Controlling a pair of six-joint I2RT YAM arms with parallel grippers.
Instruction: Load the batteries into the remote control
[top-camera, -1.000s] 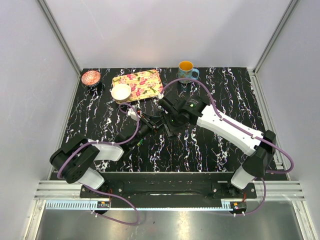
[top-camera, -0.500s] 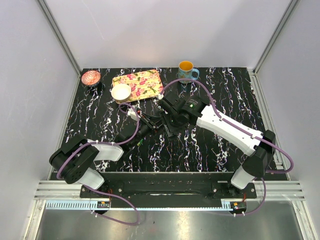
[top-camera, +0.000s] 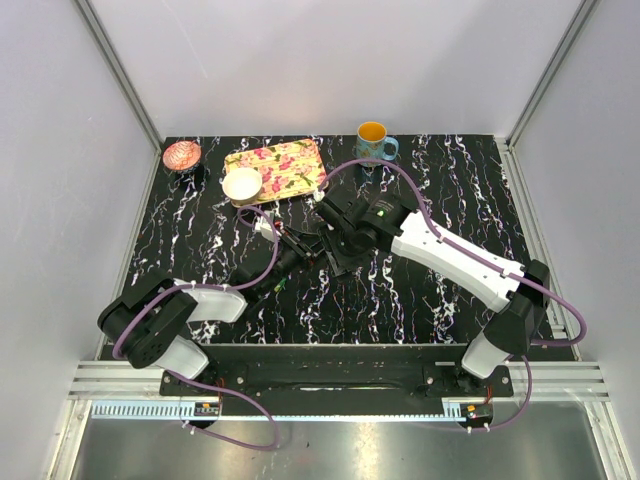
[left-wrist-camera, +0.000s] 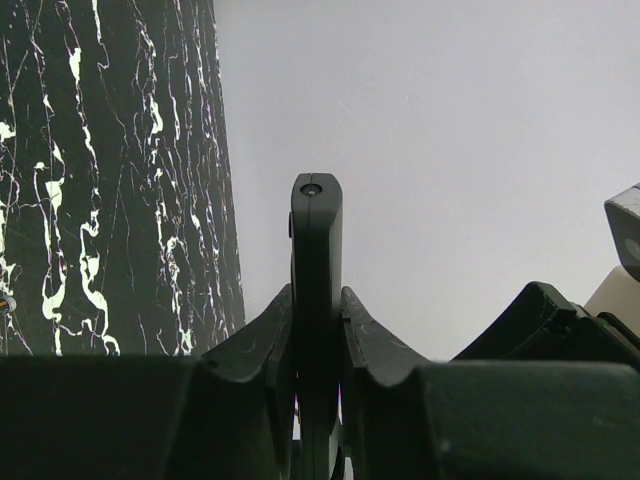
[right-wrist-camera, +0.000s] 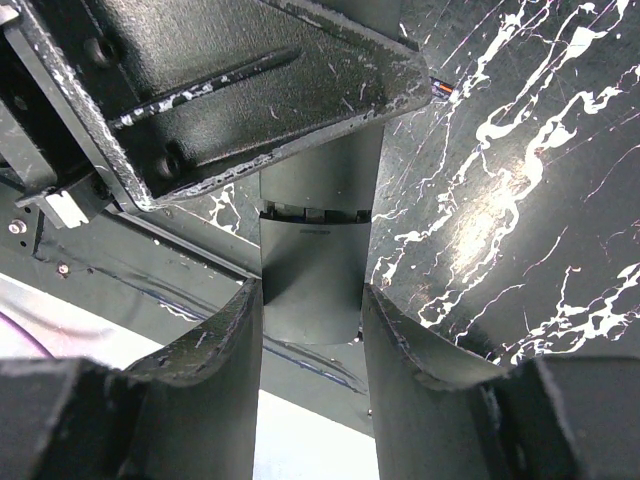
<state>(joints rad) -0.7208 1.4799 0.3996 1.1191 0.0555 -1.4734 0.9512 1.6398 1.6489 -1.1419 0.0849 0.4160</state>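
The remote control (left-wrist-camera: 316, 250) is a slim black bar, seen edge-on in the left wrist view. My left gripper (left-wrist-camera: 318, 300) is shut on it and holds it above the table. In the right wrist view the remote's flat back (right-wrist-camera: 318, 270) shows a notched seam across it. My right gripper (right-wrist-camera: 312, 300) is closed on the remote's sides below that seam, under the left gripper's body (right-wrist-camera: 230, 90). From above, both grippers meet mid-table around the remote (top-camera: 320, 243). A small battery (top-camera: 283, 286) lies on the table by the left arm. Another shows as a tiny orange-purple tip (right-wrist-camera: 441, 92).
A floral tray (top-camera: 290, 165) with a white bowl (top-camera: 242, 184) on its near-left corner sits at the back. A copper-pink bowl (top-camera: 182, 155) stands at the back left and a blue mug (top-camera: 373, 140) at the back centre. The black marbled table (top-camera: 440, 200) is walled in white.
My right gripper has edged slightly left, closer to the left gripper. The left arm and the remote have hardly moved.
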